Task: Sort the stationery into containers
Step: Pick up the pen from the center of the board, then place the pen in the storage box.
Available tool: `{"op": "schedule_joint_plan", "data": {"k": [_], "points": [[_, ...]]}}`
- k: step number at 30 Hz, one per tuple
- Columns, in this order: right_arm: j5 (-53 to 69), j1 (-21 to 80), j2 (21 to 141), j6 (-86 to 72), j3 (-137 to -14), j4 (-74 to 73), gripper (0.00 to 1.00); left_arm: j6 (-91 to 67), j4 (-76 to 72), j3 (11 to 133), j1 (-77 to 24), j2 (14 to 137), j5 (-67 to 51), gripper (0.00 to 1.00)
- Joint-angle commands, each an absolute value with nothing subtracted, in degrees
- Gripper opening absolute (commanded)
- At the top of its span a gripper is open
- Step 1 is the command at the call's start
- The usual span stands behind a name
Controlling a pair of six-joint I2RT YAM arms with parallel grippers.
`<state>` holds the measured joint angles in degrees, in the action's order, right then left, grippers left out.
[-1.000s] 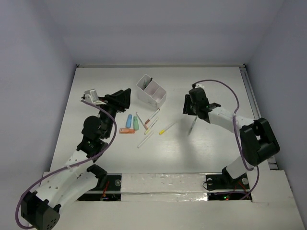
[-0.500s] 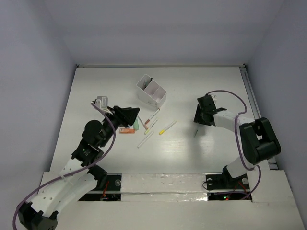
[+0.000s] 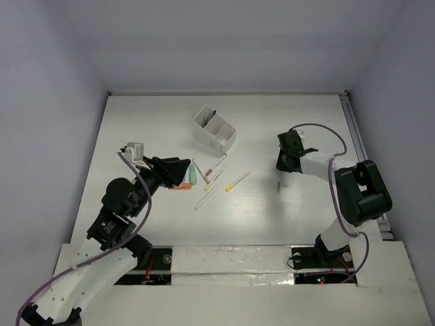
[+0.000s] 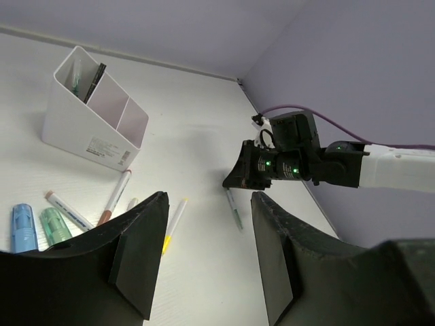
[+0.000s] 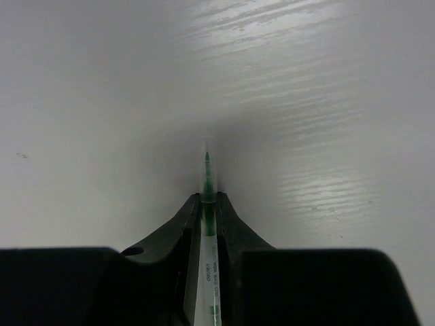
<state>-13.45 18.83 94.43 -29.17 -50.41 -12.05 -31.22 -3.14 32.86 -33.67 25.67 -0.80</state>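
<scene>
White table [image 3: 285, 224]. Right gripper [image 5: 208, 202] fingers clamped on green pen [image 5: 207, 178]: pickup step. Next, likely: lift, carry to box [image 3: 219, 140]. Left gripper [image 4: 207, 207] fingers apart.

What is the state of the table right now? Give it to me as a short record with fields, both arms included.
left jaws: open, empty, above the chunky pieces
right jaws: shut on the green pen, its tip pointing towards the table
white box: three compartments; an end one holds two pens
chunky pieces: blue piece, green piece, orange piece, side by side
loose pens: several near the box, among them a yellow pen and a white pen
</scene>
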Motion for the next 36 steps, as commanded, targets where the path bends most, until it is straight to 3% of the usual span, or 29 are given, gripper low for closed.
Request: {"op": "schedule_joint_plan", "data": {"k": [1, 5, 12, 18, 24, 26, 30, 36], "points": [[-9.15, 19.16, 97.47, -27.78, -51.68, -12.57, 0.04, -28.13, -0.18, 37.43, -33.84, 24.79, -0.53, 0.48], [-6.95, 19.16, 92.56, -27.77, -50.89, -5.91, 0.0, -27.33, 3.07, 38.49, -33.84, 25.05, -1.22, 0.51], [4.81, 20.56, 89.38, -31.11, -62.56, 3.59, 0.0, -25.22, 7.9, 39.02, -33.84, 26.54, 1.84, 0.51], [10.72, 24.69, 101.83, -34.54, -79.86, 8.88, 0.0, -27.24, 6.86, 37.53, -33.84, 25.22, 1.06, 0.52], [9.49, 27.77, 114.14, -34.72, -97.26, 12.47, 0.0, -36.01, 0.37, 28.49, -33.84, 24.79, -6.06, 0.51], [8.79, 29.08, 116.53, -34.8, -99.66, 16.32, 0.0, -37.7, -2.45, 23.92, -33.84, 24.61, -7.64, 0.5], [8.09, 29.62, 122.69, -35.24, -105.63, 19.77, 0.0, -40.07, -8.16, 18.47, -33.84, 25.4, -8.96, 0.37], [5.72, 30.67, 125.15, -35.86, -106.26, 26.54, 0.0, -40.78, -12.3, 14.07, -33.84, 28.47, -9.93, 0.35]]}}
